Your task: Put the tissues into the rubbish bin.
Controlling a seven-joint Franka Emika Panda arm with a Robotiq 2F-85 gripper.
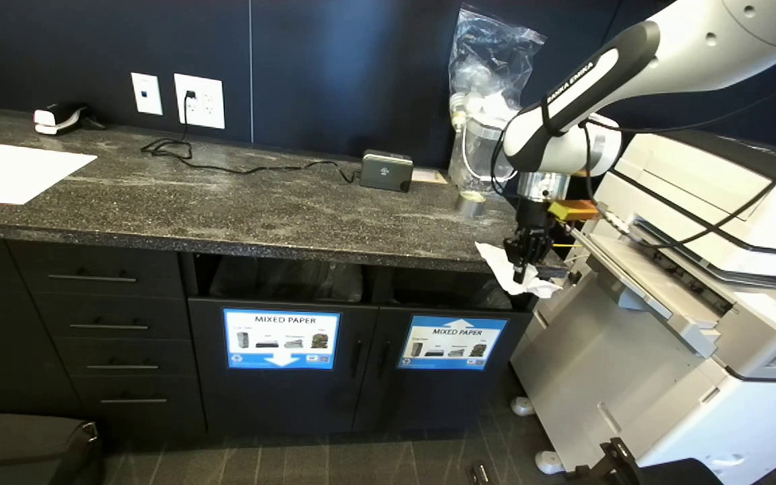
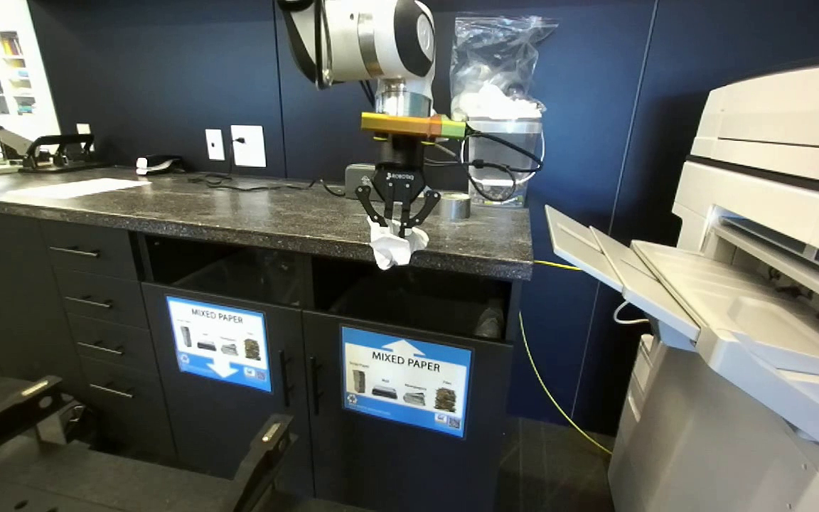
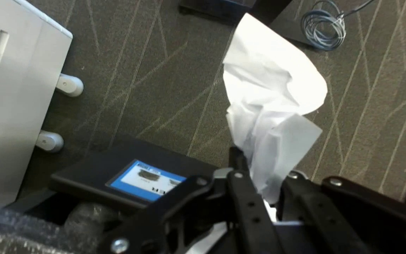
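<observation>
Tissue [image 2: 391, 252] hangs from tool [image 2: 395, 226] beyond counter edge [image 2: 480, 262].

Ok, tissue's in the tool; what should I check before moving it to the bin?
1. Tissue gripped: ok, the tool is shut on it.
2. Bin opening uncovered: ok, a gap shows above each door.
3. Tissue at the opening: not ok, it's out in front of the counter edge.
4. Which door is meant: cannot tell, both signs read MIXED PAPER.
5. Room inside: cannot tell, it's mostly dark in there.
</observation>
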